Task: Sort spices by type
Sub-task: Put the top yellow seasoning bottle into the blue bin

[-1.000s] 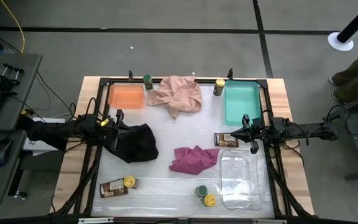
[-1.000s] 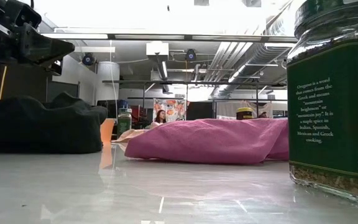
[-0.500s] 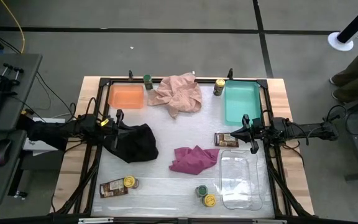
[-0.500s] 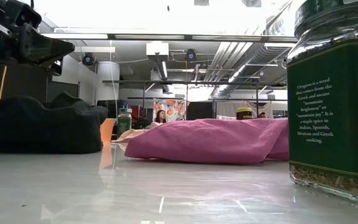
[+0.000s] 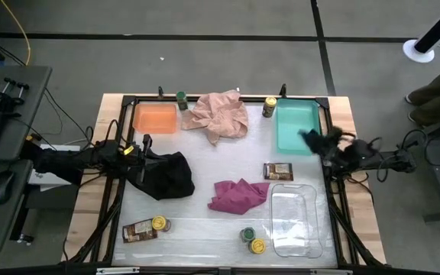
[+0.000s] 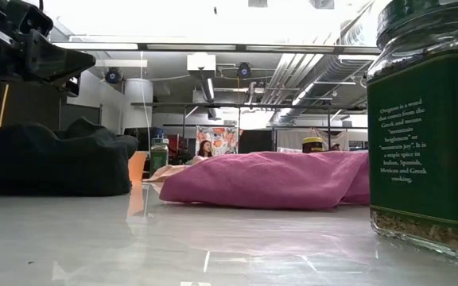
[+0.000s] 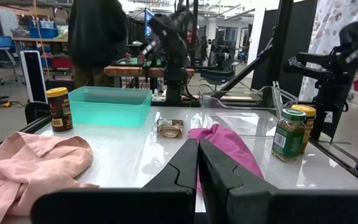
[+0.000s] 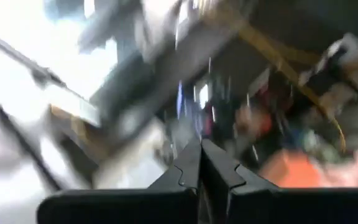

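Note:
Green-lidded jars stand at the far edge (image 5: 182, 99) and near the near edge (image 5: 247, 234). Yellow-lidded jars stand beside the teal tray (image 5: 269, 106), by the near green one (image 5: 257, 246) and near left (image 5: 160, 223). Brown packets lie flat near left (image 5: 137, 231) and before the teal tray (image 5: 278, 171). My left gripper (image 5: 145, 143) is shut at the black cloth's (image 5: 166, 174) far left edge and holds nothing (image 7: 197, 146). My right gripper (image 5: 312, 139) shows blurred over the teal tray's near right corner, shut and empty (image 8: 199, 149).
An orange tray (image 5: 155, 118) and a teal tray (image 5: 295, 126) sit at the far side, and a clear tray (image 5: 295, 220) near right. A pink cloth (image 5: 218, 116) lies between the far trays. A magenta cloth (image 5: 238, 195) lies mid-table. A person stands beyond the table (image 7: 98, 37).
My right arm has swung fast. Its gripper has left the spot beside the brown packet and moved toward the far edge, over the teal tray's near right corner, tipping upward. No spice, cloth or tray has moved.

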